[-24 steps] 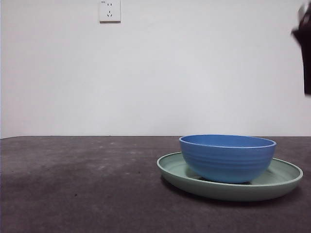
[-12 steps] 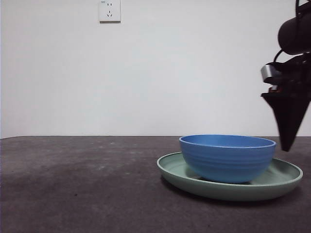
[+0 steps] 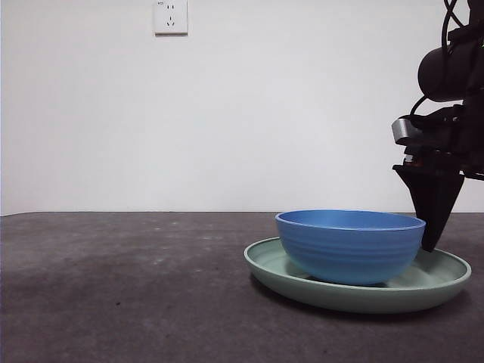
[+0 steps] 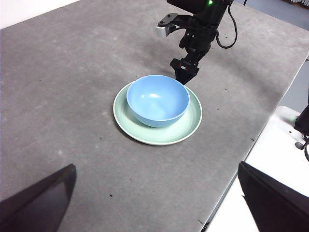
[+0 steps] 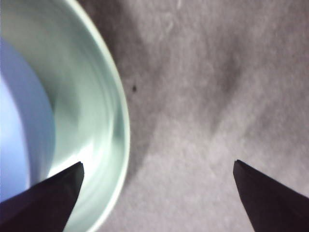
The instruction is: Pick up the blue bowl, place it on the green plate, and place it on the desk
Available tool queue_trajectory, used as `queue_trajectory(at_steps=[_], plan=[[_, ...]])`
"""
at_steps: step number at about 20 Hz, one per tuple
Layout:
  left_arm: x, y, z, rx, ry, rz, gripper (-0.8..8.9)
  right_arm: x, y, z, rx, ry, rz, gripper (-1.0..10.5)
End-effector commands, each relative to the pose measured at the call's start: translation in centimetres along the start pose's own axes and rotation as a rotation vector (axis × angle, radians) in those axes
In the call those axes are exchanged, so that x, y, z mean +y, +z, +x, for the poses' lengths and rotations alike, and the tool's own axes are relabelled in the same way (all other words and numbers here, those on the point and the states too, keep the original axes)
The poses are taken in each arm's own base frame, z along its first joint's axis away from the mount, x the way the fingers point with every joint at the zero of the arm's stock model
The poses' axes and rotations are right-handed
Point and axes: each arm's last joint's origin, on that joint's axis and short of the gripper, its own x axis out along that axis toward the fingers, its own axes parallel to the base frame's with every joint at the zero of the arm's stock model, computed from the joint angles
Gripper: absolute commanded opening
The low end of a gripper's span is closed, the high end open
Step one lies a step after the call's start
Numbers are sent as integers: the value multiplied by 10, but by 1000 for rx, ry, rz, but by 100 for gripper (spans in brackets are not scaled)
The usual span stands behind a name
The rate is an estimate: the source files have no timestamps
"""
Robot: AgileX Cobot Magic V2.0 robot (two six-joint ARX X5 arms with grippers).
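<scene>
The blue bowl (image 3: 352, 246) (image 4: 158, 99) stands upright inside the green plate (image 3: 446, 276) (image 4: 190, 123) on the desk (image 3: 121, 287), right of centre. My right gripper (image 3: 431, 238) (image 4: 183, 79) hangs at the bowl's right side, tip down below the bowl's rim, over the plate's edge. In the right wrist view its jaws are open (image 5: 157, 164), one above the plate (image 5: 91, 121) near the bowl (image 5: 14, 121), the other above bare desk (image 5: 207, 96). High above the desk, my left gripper (image 4: 156, 166) is open and holds nothing.
A white wall with a power outlet (image 3: 170, 17) stands behind the desk. The left wrist view shows the desk's edge and a white surface (image 4: 270, 159) beyond it. The right arm's dark body and cables (image 4: 203, 19) rise behind the plate.
The right arm has come in from the upper right and lowered leftward until its tip is beside the bowl. The bowl sits a few pixels further left on the plate.
</scene>
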Motion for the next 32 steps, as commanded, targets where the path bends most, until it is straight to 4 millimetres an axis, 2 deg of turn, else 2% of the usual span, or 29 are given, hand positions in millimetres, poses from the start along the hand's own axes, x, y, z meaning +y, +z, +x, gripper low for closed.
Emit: queue_trajectory(at_steps=[1,7,13,21,25,29,32], plan=[[-1,3,-1,-16,-2,14,563,1,7,5,-15,22,19,423],[-1,3,-1,-16,-2,14,563,1,9,15,6,65,37,347],[-1,3,-1,-15,-2,14,563,0,12,24,16,100,39,200],[-1,3,-1,-16,-2,14,563,-1,14,30,18,118,48,142],[-1,3,-1,-16,-2,14,563,-1,14,33,29,122,57,14],[-1,3,-1,-15,-2,14,563,-4,14,31,30,119,82,14],[-1,3,-1,-15,-3,14,563,-3,19,22,42,120,91,14]])
